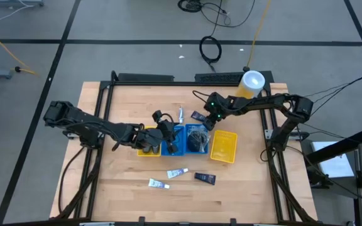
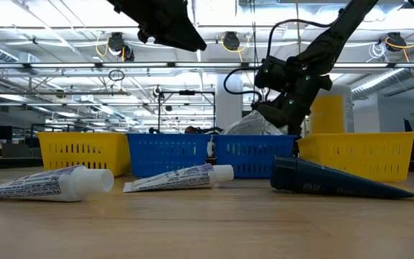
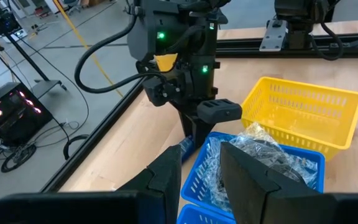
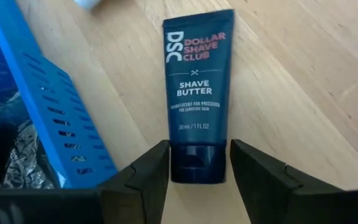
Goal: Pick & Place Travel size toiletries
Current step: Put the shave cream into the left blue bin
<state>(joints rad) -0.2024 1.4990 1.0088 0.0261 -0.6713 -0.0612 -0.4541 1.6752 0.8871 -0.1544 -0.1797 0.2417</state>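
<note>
1. Right now I have the right gripper [image 4: 199, 163] hovering over a dark navy shave butter tube [image 4: 197, 93] lying flat on the table [image 1: 124, 182], its fingers spread with the tube's capped end sitting between the two fingertips; I cannot tell whether the pads touch it.
2. From above, that tube [image 1: 198, 116] lies just beside the back rim of the right-hand blue bin [image 1: 204, 130], at roughly 12 o'clock from it, and a white tube [image 1: 180, 115] rests near it at about 9 o'clock.
3. My left gripper [image 3: 199, 169] hangs over the blue bins, fingers apart and holding nothing, with a clear-wrapped bundle [image 3: 263, 151] lying in the bin just past the fingertips.
4. Toward 6 o'clock from the bins, three more toiletries lie on open wood: a white tube with a white cap [image 1: 176, 172], a second white tube [image 1: 158, 184], and a dark navy tube [image 1: 205, 178].
5. A yellow bin [image 1: 224, 147] sits at 3 o'clock of the blue pair, another yellow bin [image 1: 143, 150] at 9 o'clock.
</note>
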